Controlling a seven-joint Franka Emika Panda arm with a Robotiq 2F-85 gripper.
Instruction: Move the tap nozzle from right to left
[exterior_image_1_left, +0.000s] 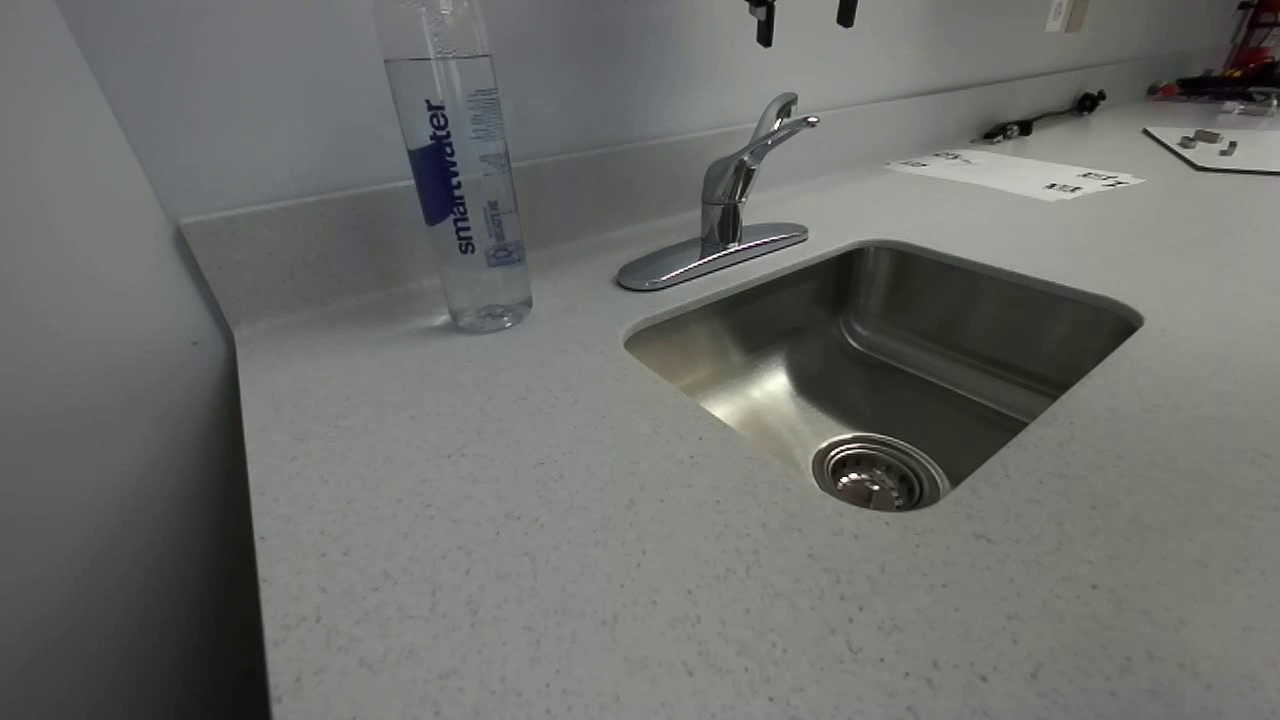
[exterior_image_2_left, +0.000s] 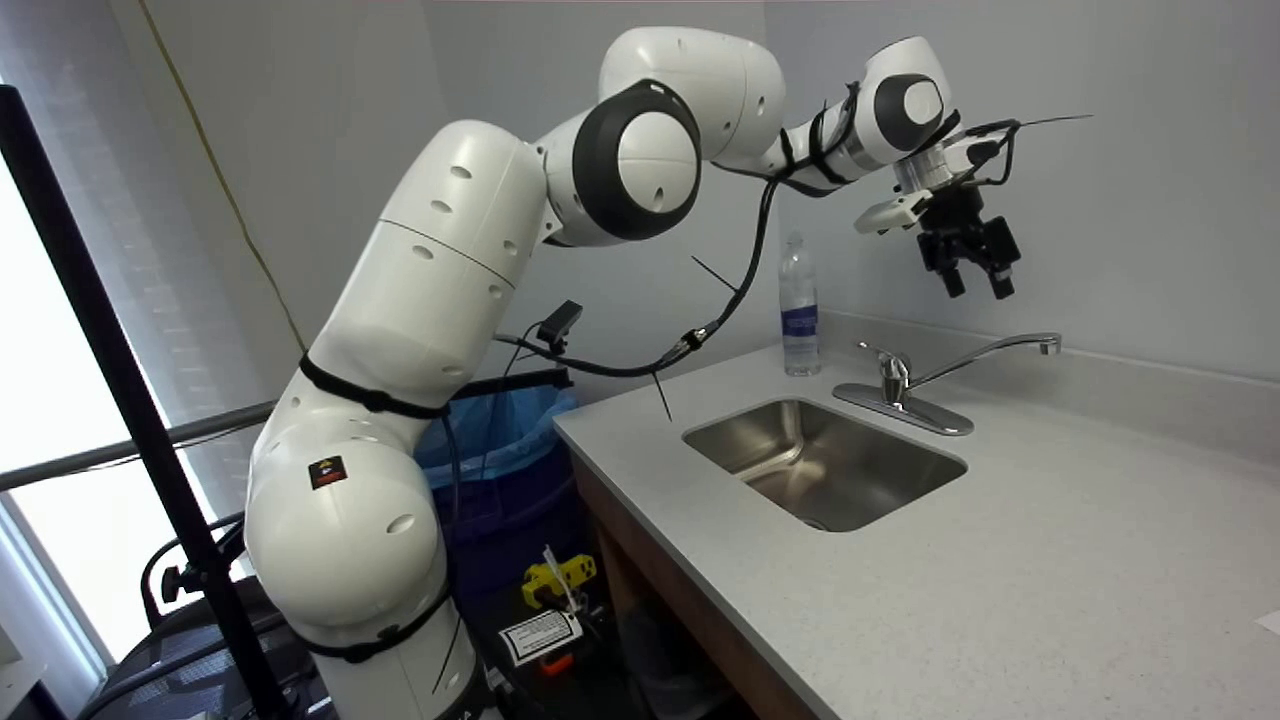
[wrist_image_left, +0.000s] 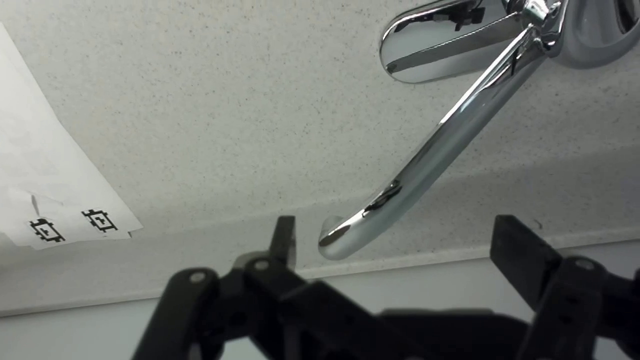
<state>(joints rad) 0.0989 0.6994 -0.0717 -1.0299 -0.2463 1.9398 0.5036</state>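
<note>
Currently the nozzle (wrist_image_left: 435, 152) points away from the sink (exterior_image_2_left: 830, 470), tip (wrist_image_left: 345, 240) near the back wall (exterior_image_2_left: 1180, 230). The hand (exterior_image_2_left: 978, 286) hangs above it, fingers (wrist_image_left: 517, 255) spread, holding nothing. Likely rigid, slick chrome on an easy pivot; best caught near the tip. In an exterior view the lever (exterior_image_1_left: 772, 141) masks part of the nozzle, top edge crops the hand. Height gap: hard to judge.

Tap nozzle (wrist_image_left: 442, 150), chrome silver; gripper (exterior_image_2_left: 979, 288), black; arm (exterior_image_2_left: 445, 235), white banded with black; countertop (exterior_image_1_left: 450, 510), pale grey with fine dark speckling; bottle (exterior_image_1_left: 465, 190), transparent, printed in blue.
</note>
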